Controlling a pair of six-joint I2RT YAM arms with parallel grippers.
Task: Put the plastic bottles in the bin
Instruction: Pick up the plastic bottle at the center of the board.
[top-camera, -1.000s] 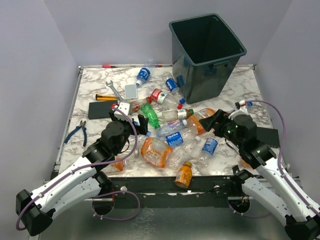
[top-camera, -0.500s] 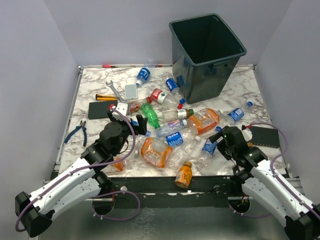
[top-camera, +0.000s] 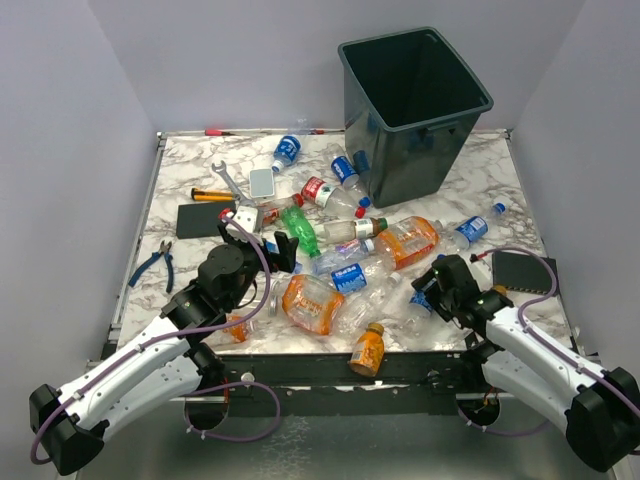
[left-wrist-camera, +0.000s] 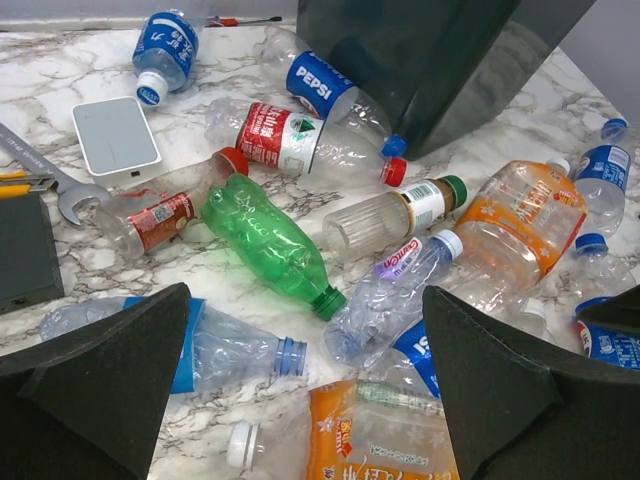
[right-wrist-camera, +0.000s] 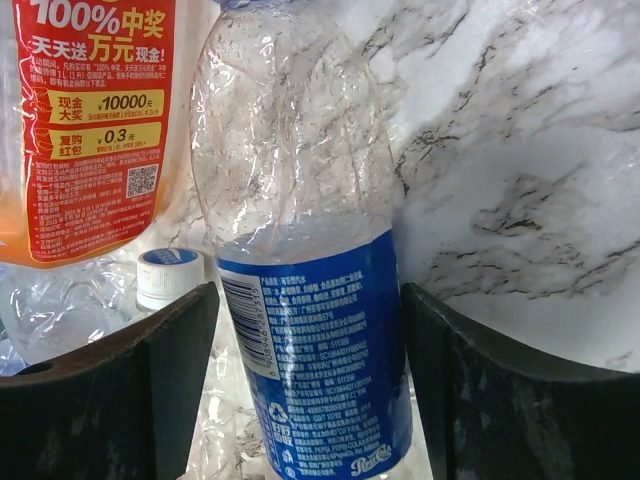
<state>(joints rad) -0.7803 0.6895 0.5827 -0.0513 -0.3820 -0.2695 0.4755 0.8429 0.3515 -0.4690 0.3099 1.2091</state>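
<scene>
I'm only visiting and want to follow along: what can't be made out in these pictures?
Top view: the floor of the bin, dark and behind its near wall; any bottles inside can't be told.
Right wrist view: both ends of the blue-labelled bottle, cut by the frame; whether the right gripper presses it is unclear.
Left wrist view: the orange-labelled bottle, cut by the bottom edge below the open left gripper.

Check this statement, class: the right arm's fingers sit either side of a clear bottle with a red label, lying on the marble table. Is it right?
No: the label is blue, not red. The right wrist view shows the right fingers either side of the clear bottle, blue-labelled, lying on the marble table.
</scene>
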